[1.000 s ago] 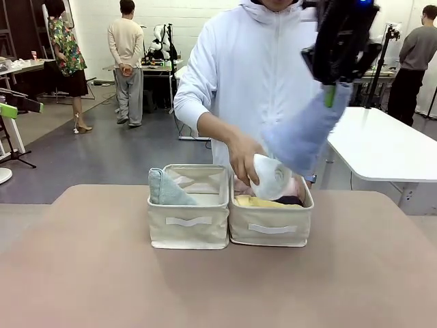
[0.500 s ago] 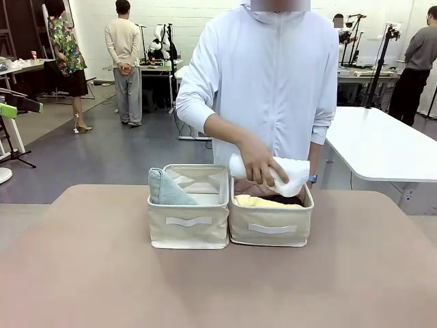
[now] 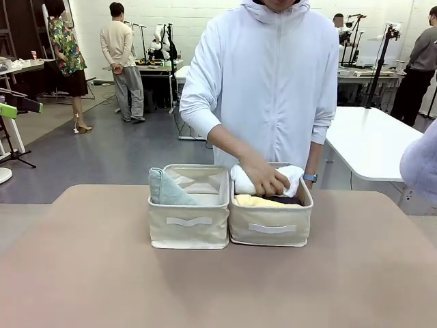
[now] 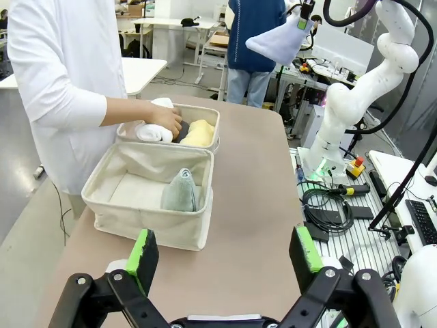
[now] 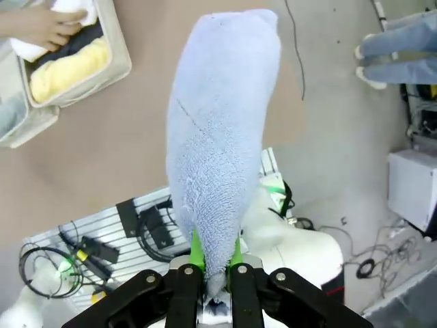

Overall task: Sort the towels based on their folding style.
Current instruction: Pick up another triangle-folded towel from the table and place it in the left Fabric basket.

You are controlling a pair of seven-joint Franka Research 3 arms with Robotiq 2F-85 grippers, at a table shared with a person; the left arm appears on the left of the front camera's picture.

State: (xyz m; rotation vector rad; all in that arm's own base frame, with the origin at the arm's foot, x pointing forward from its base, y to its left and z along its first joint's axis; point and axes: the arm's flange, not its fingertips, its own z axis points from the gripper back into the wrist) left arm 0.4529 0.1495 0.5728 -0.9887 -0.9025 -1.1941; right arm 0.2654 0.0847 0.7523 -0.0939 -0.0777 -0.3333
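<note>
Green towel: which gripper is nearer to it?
Left. The left gripper hangs open high up and off to the left of the green towel; the right gripper, shut on the blue towel, is farther off.

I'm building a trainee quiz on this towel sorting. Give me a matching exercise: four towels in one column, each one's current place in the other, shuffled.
1. blue cone-folded terry towel
2. white rolled terry towel
3. pale green cone-folded terry towel
4. yellow rolled terry towel

A. alone in the left beige fabric basket
B. under the person's hand
C. front of the right beige fabric basket
D. clamped in the robot's right hand, in the air

Pairs: 1-D, 2-B, 3-A, 4-C
</note>
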